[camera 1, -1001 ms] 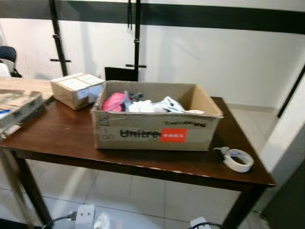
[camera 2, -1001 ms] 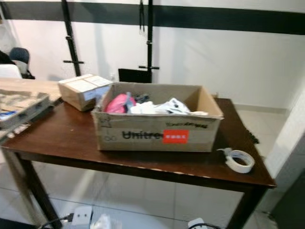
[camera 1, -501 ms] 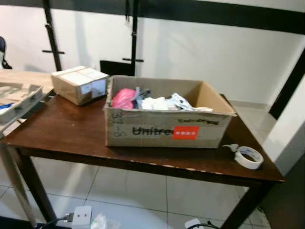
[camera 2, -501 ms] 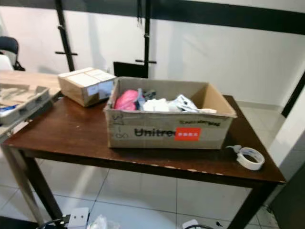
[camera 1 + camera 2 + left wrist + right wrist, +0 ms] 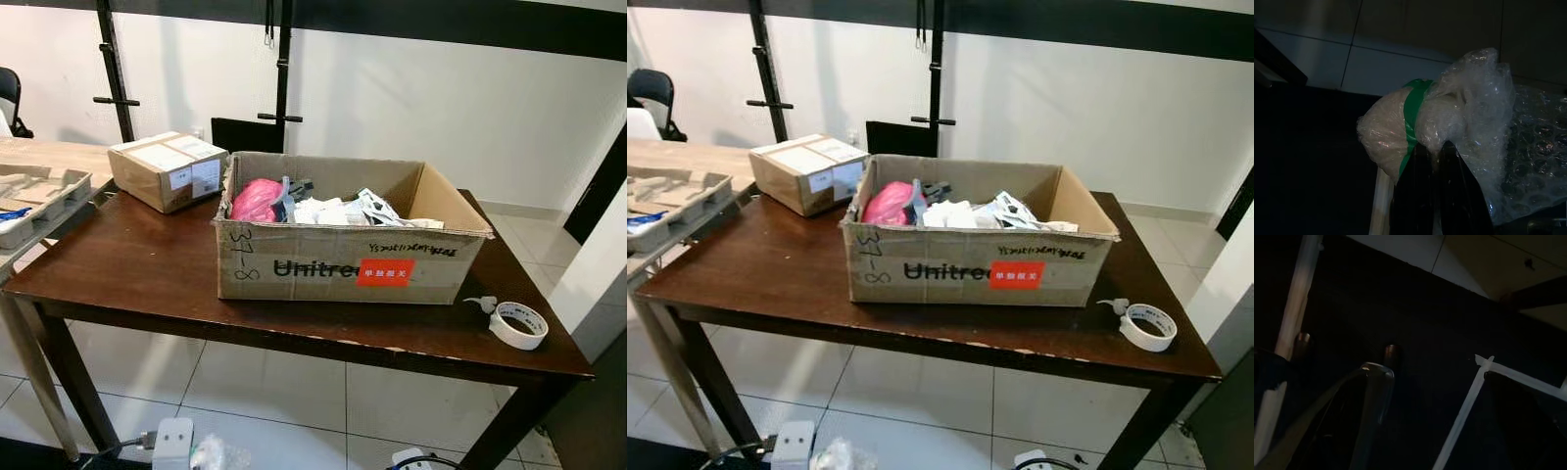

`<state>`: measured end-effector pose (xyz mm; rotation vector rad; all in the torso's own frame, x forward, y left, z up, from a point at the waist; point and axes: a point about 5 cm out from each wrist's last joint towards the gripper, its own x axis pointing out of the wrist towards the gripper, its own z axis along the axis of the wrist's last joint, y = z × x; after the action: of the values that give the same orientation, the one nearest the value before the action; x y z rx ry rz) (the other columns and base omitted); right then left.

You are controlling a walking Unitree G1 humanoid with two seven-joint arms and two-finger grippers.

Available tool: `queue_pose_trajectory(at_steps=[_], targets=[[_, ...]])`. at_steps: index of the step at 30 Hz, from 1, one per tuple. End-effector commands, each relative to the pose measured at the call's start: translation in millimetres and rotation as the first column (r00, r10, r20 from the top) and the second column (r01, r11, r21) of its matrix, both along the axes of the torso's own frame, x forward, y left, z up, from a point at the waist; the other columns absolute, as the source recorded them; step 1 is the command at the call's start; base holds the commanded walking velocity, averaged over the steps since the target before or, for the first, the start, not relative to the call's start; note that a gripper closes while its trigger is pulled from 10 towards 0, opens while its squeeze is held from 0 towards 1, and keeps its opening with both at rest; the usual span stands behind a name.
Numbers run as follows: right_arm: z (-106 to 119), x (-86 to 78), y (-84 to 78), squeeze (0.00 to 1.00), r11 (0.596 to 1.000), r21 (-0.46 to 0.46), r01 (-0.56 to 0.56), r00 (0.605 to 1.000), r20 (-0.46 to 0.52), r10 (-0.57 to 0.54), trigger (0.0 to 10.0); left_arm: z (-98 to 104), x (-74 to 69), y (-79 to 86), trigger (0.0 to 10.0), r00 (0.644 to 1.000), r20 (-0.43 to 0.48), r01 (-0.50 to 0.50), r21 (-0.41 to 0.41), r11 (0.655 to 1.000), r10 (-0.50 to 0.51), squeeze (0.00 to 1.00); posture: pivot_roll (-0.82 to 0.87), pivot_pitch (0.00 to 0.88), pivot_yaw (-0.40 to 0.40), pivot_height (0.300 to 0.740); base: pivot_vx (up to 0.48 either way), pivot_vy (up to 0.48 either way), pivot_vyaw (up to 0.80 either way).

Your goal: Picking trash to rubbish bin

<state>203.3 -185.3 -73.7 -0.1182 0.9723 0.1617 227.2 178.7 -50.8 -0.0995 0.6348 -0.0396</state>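
Left gripper [image 5: 1437,161]: black fingers pinched close together on a wad of plastic wrap [image 5: 1415,125]; the wad sits right at the fingertips, bound by a green tape band [image 5: 1413,117], with bubble wrap [image 5: 1533,161] trailing off beside it. Dim tiled floor beyond.

Right gripper [image 5: 1347,416]: very dark view; cannot tell whether its fingers are parted or closed. A clear curved plastic strip [image 5: 1369,382] lies close in front; pale tape lines [image 5: 1469,401] cross a dark surface further out.

Cardboard box [image 5: 343,264]: open, printed lettering and a red label on the near side, standing on the dark wooden table [image 5: 127,279]. This is where trash has piled up: a pink bag [image 5: 257,201] at one end, white crumpled wrappers [image 5: 338,211] along the middle.

Small box [image 5: 167,168]: sealed, at the table's far left corner, apart from the big box.

Tape roll [image 5: 517,324]: white, on the table near the right front corner, just beside the big box's end.

Tray [image 5: 34,196]: grey, on a lighter bench left of the table.

Left arm: white part and the crumpled clear wrap in its gripper, seen below the table edge.

Change from a second ago: the whole scene has slid right and sharpened, so the camera moved; box, tape roll and small box keep their places on the table.
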Motion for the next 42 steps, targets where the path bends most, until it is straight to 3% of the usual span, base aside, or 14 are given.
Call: queue_pose_trajectory(at_steps=[1, 8, 42], targets=[[-2.3, -4.6, -3.1, 0.0, 0.999, 0.014, 0.046, 0.999, -0.021, -0.046, 10.0, -2.9, -3.4, -3.1, 10.0, 1.0, -0.017, 0.012, -0.005, 1.0, -0.012, 0.0, 0.03, 0.011, -0.056, 0.74, 0.0, 0.0, 0.0], [-4.1, -8.1, -3.7, 0.0, 1.0, 0.01, 0.027, 0.999, -0.045, -0.027, 10.0, -3.2, -3.5, -2.2, 10.0, 1.0, -0.019, -0.002, 0.0, 1.0, 0.002, 0.0, 0.03, 0.004, -0.055, 0.74, 0.0, 0.0, -0.78], [-2.6, -2.8, 2.7, 0.0, 1.0, -0.016, 0.001, 0.999, -0.037, -0.001, 10.0, -4.4, -4.6, 4.0, 10.0, 0.998, -0.036, -0.047, 0.003, 0.999, 0.047, 0.0, 0.04, 0.0, -0.051, 0.74, 0.0, 0.0, 0.0]])
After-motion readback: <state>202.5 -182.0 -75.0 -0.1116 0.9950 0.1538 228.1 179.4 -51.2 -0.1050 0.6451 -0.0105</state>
